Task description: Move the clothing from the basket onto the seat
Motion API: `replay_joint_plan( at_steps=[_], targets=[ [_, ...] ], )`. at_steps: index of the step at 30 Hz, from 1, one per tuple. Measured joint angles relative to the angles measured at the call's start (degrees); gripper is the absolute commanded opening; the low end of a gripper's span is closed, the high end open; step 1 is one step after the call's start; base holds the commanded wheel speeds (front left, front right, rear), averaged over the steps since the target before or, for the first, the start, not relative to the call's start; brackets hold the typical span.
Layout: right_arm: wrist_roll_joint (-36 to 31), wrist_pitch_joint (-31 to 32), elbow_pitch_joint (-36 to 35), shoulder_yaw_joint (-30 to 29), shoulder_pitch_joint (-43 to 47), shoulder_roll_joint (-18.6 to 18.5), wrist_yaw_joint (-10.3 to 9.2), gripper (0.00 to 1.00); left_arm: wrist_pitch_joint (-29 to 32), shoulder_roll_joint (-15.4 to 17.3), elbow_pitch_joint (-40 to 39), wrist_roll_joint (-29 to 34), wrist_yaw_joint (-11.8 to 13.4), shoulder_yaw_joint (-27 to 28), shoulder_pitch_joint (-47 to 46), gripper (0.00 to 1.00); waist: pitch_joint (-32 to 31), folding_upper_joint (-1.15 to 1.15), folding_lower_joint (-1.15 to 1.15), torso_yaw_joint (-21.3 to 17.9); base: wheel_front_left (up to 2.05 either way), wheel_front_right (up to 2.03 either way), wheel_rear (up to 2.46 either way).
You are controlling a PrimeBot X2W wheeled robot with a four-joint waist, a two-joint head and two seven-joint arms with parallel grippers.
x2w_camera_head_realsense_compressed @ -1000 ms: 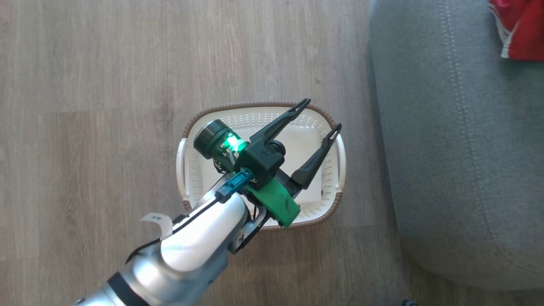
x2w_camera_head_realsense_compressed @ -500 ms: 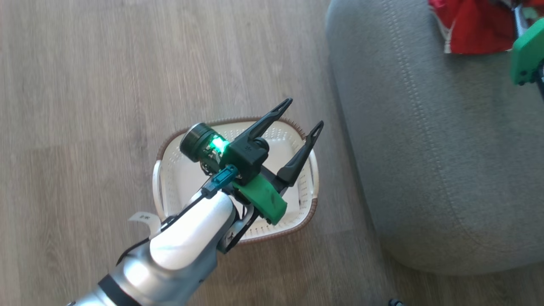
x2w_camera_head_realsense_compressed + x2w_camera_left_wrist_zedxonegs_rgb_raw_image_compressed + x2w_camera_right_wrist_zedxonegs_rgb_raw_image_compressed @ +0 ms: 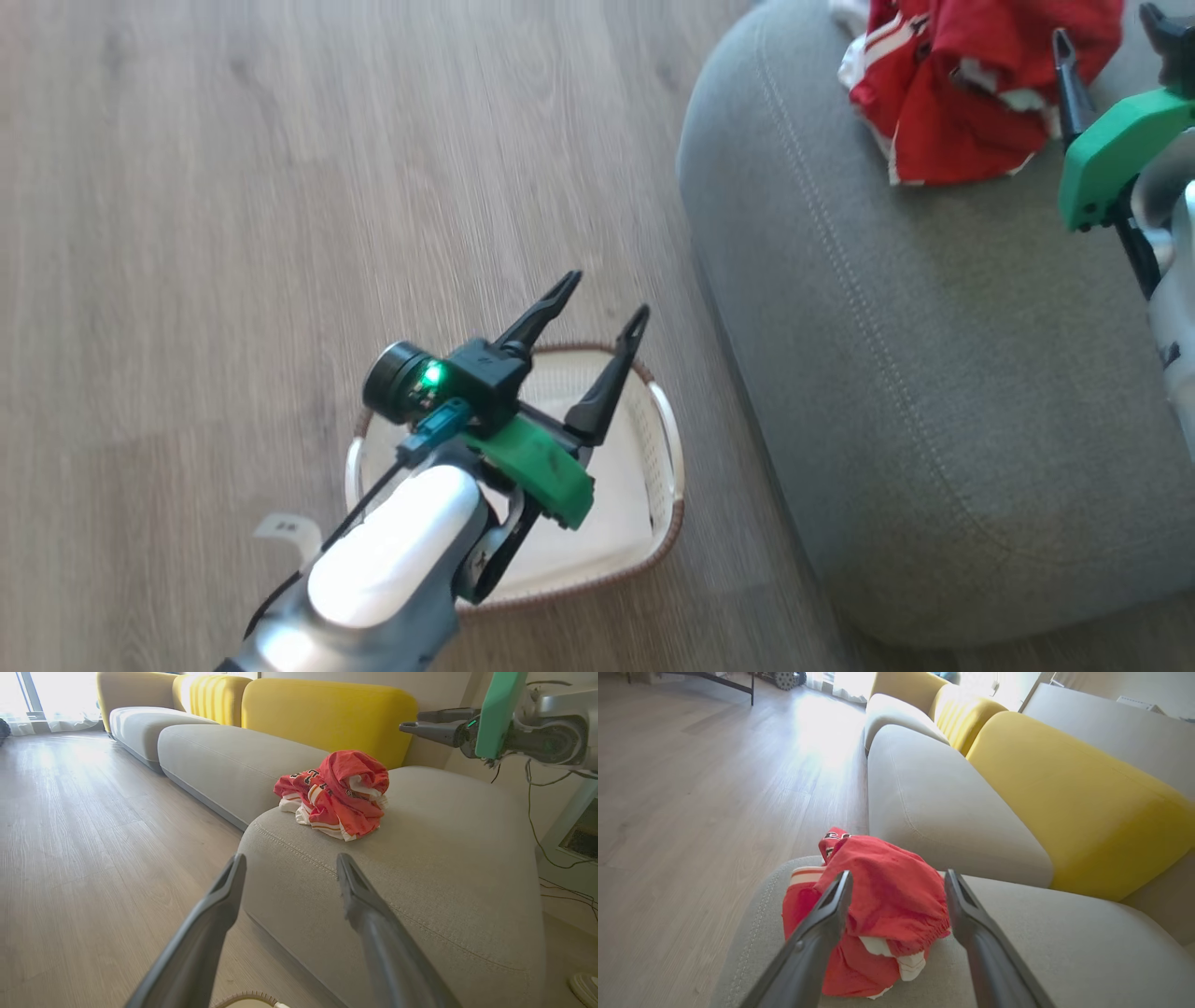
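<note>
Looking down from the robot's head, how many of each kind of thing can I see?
Dark two-fingered grippers: 2, the left gripper and the right gripper
Small oval white plastic basket with brown woven rim: 1
Crumpled heap of red jerseys with white trim: 1
Large grey fabric seat cushion: 1
Total: 5

Home living room. Long modular sofa point(image 3: 943, 812) with grey seat cushions point(image 3: 224, 760) and yellow backrests point(image 3: 327, 714), pale wood-plank floor point(image 3: 233, 187), bright curtained window point(image 3: 56, 700) at the far end of the room. Domestic clutter too: small white laundry basket point(image 3: 653, 448) on the floor just beside the sofa, crumpled red jerseys point(image 3: 341, 793) lying on the nearest cushion point(image 3: 444, 858), near its rounded edge with pale stitching.
</note>
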Motion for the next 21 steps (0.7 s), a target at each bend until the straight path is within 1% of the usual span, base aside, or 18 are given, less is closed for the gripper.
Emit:
replay_joint_plan(
  at_steps=[3, 6, 11, 12, 16, 21],
  targets=[
    [2.2, 0.0, -2.5, 1.2, 1.8, 0.1, 0.0, 1.0, -0.9, 0.1, 0.5, -1.5, 0.5, 1.4, 1.2, 1.0, -2.4, 0.0, 0.0, 0.4, 0.0, 0.0, 0.0],
    [5.0, 0.0, -5.2, 1.6, 3.9, 1.1, 0.0, 1.0, -1.5, 0.2, 0.8, -2.6, 1.2, 3.0, 2.9, 1.0, -4.6, 0.0, 0.0, 1.2, 0.0, 0.0, 0.0],
    [8.3, 0.0, -10.0, 2.1, 8.0, 2.5, 0.0, 1.0, -1.9, 0.9, 0.8, -4.1, 2.5, 4.8, 5.6, 1.0, -7.4, 0.0, 0.0, 3.5, 0.0, 0.0, 0.0],
    [9.1, 0.0, -12.2, 2.1, 10.0, 3.2, -0.01, 1.0, -1.9, 1.6, 0.8, -4.8, 3.2, 5.3, 6.8, 1.0, -8.3, 0.0, 0.0, 4.6, 0.0, 0.0, 0.0],
    [9.8, 0.0, -16.8, 1.7, 15.1, 5.1, 0.0, 1.0, -2.4, 3.6, 0.8, -6.0, 4.6, 7.2, 9.7, 1.0, -10.1, 0.0, 0.0, 6.8, 0.0, 0.0, 0.0],
    [10.5, 0.0, -22.9, -1.1, 22.2, 7.8, -0.01, 1.0, -2.4, 6.3, 0.0, -7.1, 6.6, 9.4, 13.1, 1.0, -12.0, 0.0, 0.0, 9.4, 0.0, 0.0, 0.0]
  ],
)
